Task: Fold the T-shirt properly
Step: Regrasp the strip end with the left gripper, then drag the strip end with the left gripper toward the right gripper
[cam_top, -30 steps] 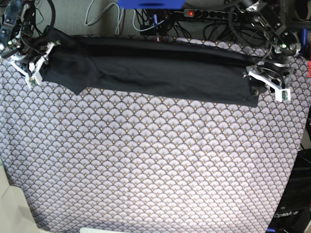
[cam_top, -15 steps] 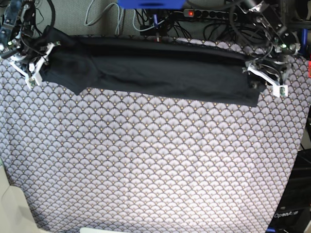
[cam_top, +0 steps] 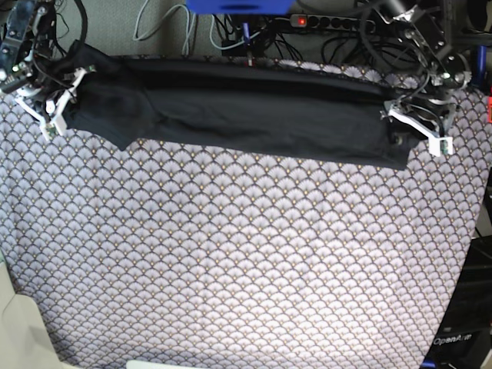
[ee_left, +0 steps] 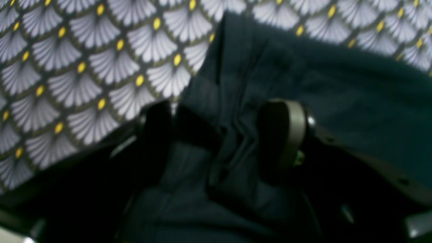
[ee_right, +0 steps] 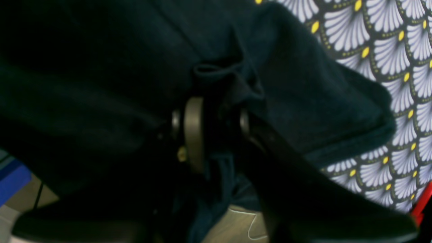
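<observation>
The black T-shirt (cam_top: 254, 111) lies as a long, narrow folded band across the far side of the table. At its left end in the base view, my right gripper (cam_top: 61, 104) is shut on a bunch of the cloth. The right wrist view shows the dark fabric (ee_right: 101, 67) pinched between the close-set fingers of the right gripper (ee_right: 219, 130). My left gripper (cam_top: 415, 129) sits at the band's right end. In the left wrist view the left gripper (ee_left: 217, 135) has its fingers wide apart, with a loose fold of the T-shirt (ee_left: 337, 84) lying between them.
A grey scallop-print tablecloth (cam_top: 246, 254) covers the table. A power strip with a red light (cam_top: 338, 21), cables and a blue object (cam_top: 238, 6) lie behind the far edge. The table's right edge (cam_top: 478, 231) is close to the left arm.
The left gripper has shifted slightly toward the far side and inward at the shirt's right end. The right gripper and the shirt have stayed in place.
</observation>
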